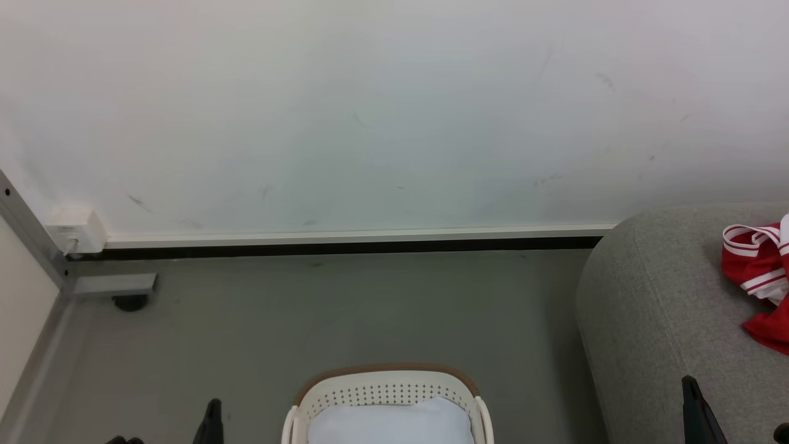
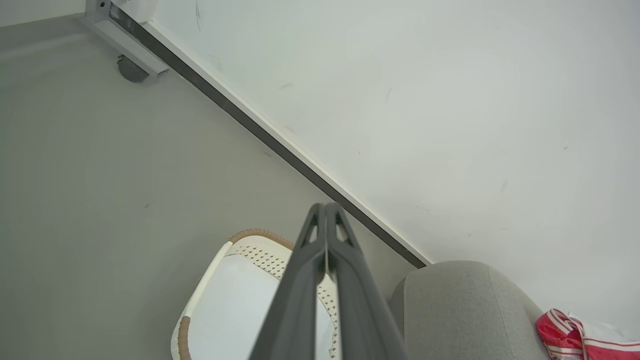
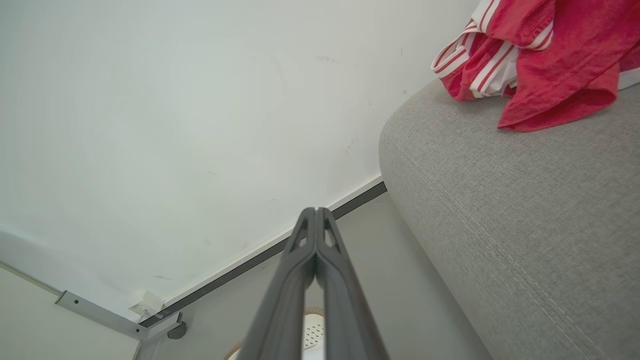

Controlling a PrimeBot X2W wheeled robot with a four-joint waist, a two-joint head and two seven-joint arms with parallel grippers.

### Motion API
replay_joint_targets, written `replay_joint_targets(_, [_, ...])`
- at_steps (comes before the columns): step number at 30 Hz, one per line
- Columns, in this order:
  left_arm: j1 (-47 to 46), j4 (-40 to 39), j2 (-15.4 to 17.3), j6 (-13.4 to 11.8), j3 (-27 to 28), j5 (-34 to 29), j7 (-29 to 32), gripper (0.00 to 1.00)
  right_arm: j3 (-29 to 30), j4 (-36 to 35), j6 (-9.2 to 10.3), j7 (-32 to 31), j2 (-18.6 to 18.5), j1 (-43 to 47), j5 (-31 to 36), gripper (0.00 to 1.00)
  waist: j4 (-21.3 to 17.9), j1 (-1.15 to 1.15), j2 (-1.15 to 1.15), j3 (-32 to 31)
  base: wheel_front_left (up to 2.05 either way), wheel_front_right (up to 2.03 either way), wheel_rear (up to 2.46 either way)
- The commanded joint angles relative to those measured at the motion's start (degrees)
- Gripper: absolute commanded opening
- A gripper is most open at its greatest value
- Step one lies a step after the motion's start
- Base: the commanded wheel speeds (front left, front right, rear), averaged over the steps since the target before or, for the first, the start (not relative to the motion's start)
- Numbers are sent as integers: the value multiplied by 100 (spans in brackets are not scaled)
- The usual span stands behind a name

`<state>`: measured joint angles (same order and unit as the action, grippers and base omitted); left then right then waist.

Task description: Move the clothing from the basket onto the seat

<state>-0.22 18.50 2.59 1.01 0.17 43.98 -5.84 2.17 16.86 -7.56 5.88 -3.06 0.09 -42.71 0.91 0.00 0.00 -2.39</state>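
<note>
The red clothing (image 1: 764, 283) with white stripes lies crumpled on the grey seat (image 1: 653, 308) at the right; it also shows as clothing (image 3: 540, 55) on the seat (image 3: 500, 210), and clothing (image 2: 575, 337) on the seat (image 2: 460, 310). The white basket (image 1: 382, 390) with a brown rim stands on the floor at bottom centre and holds a pale bluish-white pad (image 1: 391, 422); no red fabric shows in it. The basket (image 2: 250, 252) lies below my left gripper (image 2: 325, 206), which is shut and empty. My right gripper (image 3: 316, 210) is shut and empty, by the seat, right of the basket (image 3: 312, 332).
A white wall (image 1: 370, 111) with a dark skirting strip runs behind the grey floor (image 1: 320, 308). At the left stand a metal frame foot (image 1: 114, 285) and a white socket box (image 1: 75, 231). Open floor lies between basket and wall.
</note>
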Motion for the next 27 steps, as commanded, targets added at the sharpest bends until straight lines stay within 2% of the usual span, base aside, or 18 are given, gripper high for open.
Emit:
replay_joint_targets(1, [-161, -85, 28, 36, 49, 159, 33, 0, 33, -81, 4, -32, -13, -145, -166, 0, -1, 0, 0, 3, 0, 0, 0])
replay_joint_targets(27, [-346, -231, 35, 275, 280, 1957, 500, 0, 194, -170, 7, -500, -2, -347, -2013, 0, -28, 0, 0, 78, 0, 0, 0])
